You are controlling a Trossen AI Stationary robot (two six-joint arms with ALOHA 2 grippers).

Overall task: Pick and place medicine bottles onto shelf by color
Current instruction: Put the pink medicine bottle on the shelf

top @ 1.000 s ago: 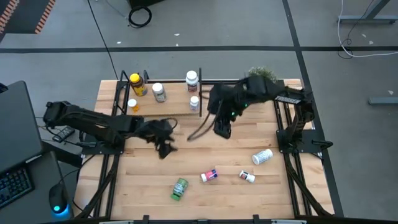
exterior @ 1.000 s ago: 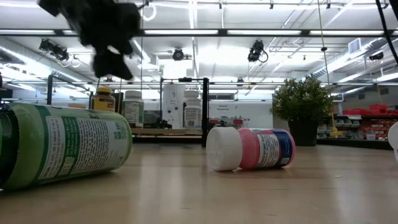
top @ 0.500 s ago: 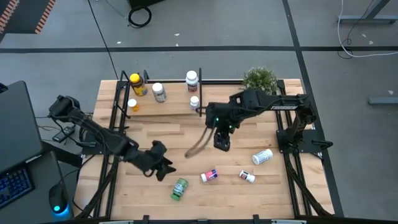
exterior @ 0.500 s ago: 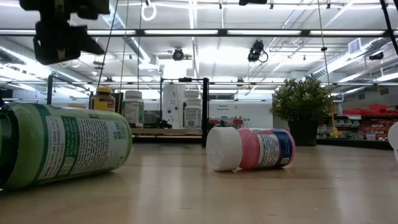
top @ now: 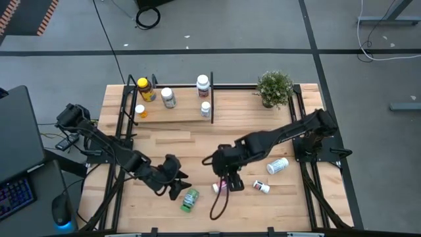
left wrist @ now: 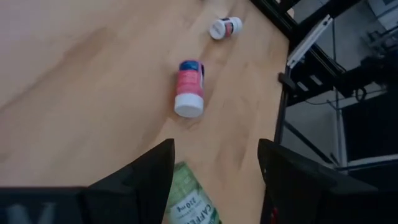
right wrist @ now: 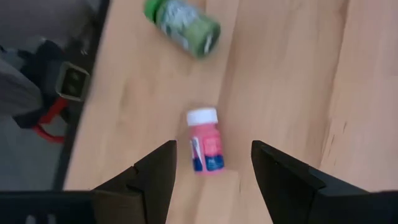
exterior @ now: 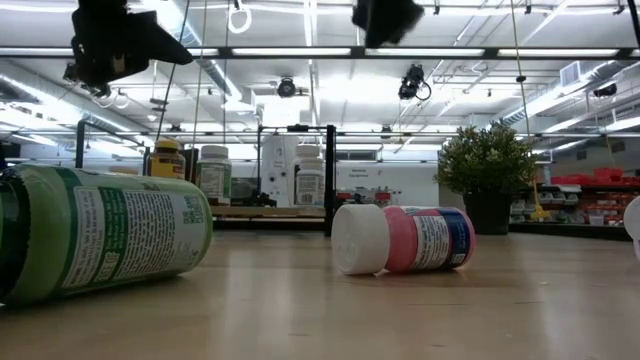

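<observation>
A green medicine bottle [top: 190, 199] lies on its side near the table's front edge, also in the left wrist view [left wrist: 191, 202]. My left gripper [top: 176, 185] hovers open just to its left, with its fingers [left wrist: 146, 177] well above the table. A pink-labelled, white-capped bottle [top: 220, 186] lies on its side to the right of the green one. My right gripper [top: 230, 182] hangs open above it, and the bottle [right wrist: 205, 142] shows between the fingers. Several bottles stand on the shelf [top: 174, 115] at the far left.
A white bottle with a blue label [top: 277, 165] and a small white bottle [top: 262, 187] lie right of the pink one. A potted plant [top: 274, 87] stands at the far right. A cable loop [top: 216, 205] hangs from the right arm, near the green bottle.
My left gripper has swung from the table's middle left toward the near edge and the green bottle. My right gripper has come away from beside the shelf, toward the near edge and down over the pink bottle. No bottle has moved.
</observation>
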